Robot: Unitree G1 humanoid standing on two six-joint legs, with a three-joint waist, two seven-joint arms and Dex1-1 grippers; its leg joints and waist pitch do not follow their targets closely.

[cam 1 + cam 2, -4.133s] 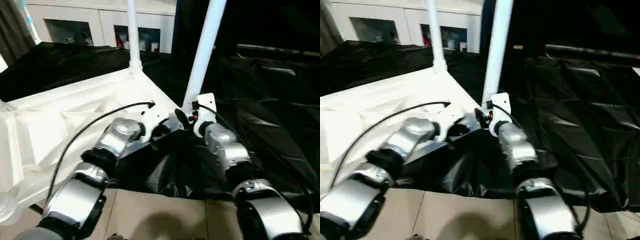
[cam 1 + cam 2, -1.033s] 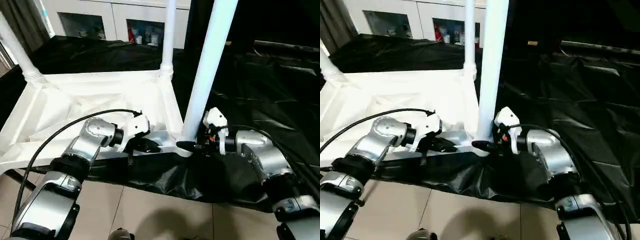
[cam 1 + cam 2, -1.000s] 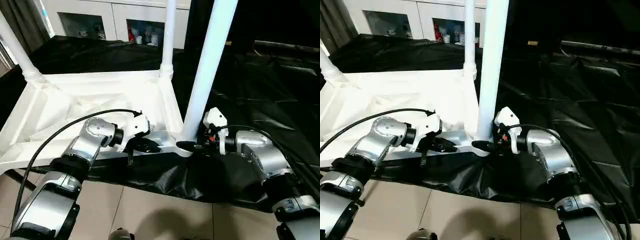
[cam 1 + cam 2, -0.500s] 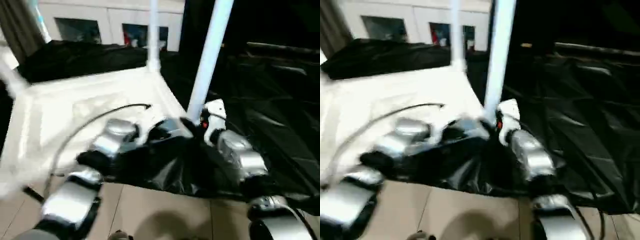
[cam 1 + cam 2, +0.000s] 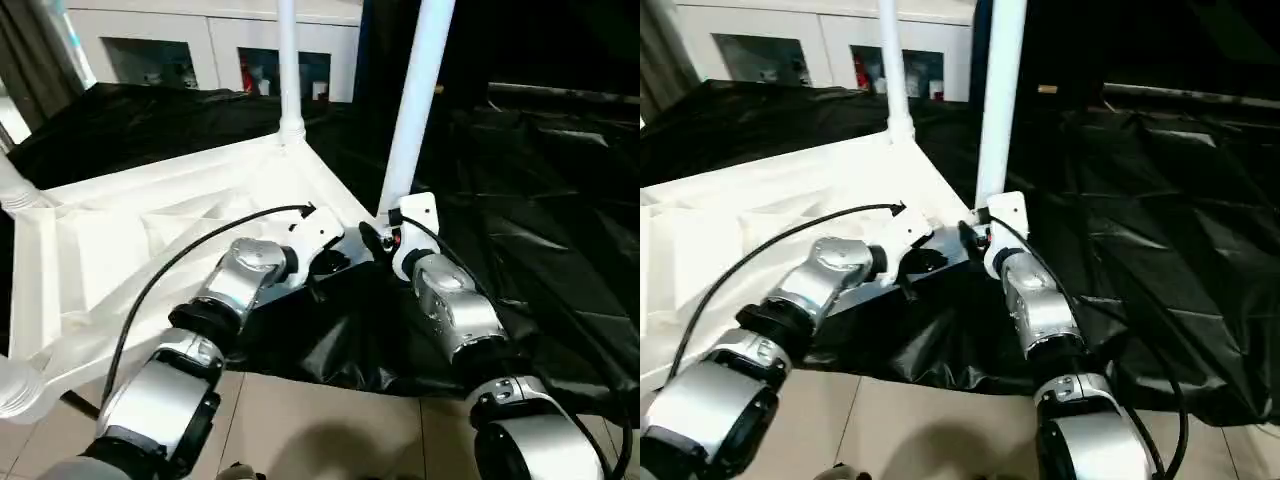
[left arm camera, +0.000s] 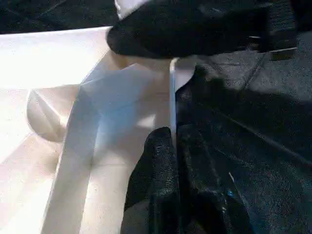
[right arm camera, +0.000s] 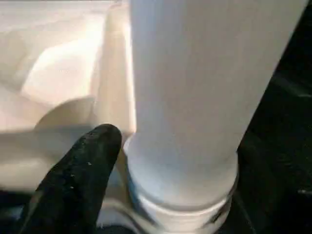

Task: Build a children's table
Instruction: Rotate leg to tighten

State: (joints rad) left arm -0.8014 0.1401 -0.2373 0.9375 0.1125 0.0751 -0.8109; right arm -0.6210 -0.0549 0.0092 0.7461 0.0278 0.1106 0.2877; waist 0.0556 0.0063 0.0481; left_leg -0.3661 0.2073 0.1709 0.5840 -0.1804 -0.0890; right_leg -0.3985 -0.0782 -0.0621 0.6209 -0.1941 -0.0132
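1. While I look down over both forearms, I see the table top [image 5: 150, 240] lying upside down on the black sheet [image 5: 540, 230], ribbed underside up, with the left gripper [image 6: 173, 146] at its near rim [image 6: 171, 97] and the right gripper [image 5: 372, 240] at the near corner.
2. Left wrist view: both black fingers [image 6: 156, 161] are pressed together with the thin white rim edge pinched between them, so this gripper is clamped on the rim.
3. Right wrist view: the near leg [image 7: 195, 87] fills the view, its base seated in the round corner socket [image 7: 180, 214]. One black finger [image 7: 83, 165] lies against the leg's base; the other is out of view, and this gripper stands partly open.
4. The top is white plastic with a raised rim and shallow panels inside.
5. The near leg stands upright from the near corner; a far leg [image 5: 288, 70] stands at the far corner, and a third leg [image 5: 12, 185] shows in part at the left edge.
6. Both silver forearms reach forward and converge on the near corner, the left arm [image 5: 235, 285] bent in from the left, the right arm [image 5: 450, 305] running nearly straight ahead. A black cable [image 5: 190, 250] arcs over the left forearm.
7. White cabinets [image 5: 200, 45] stand behind.
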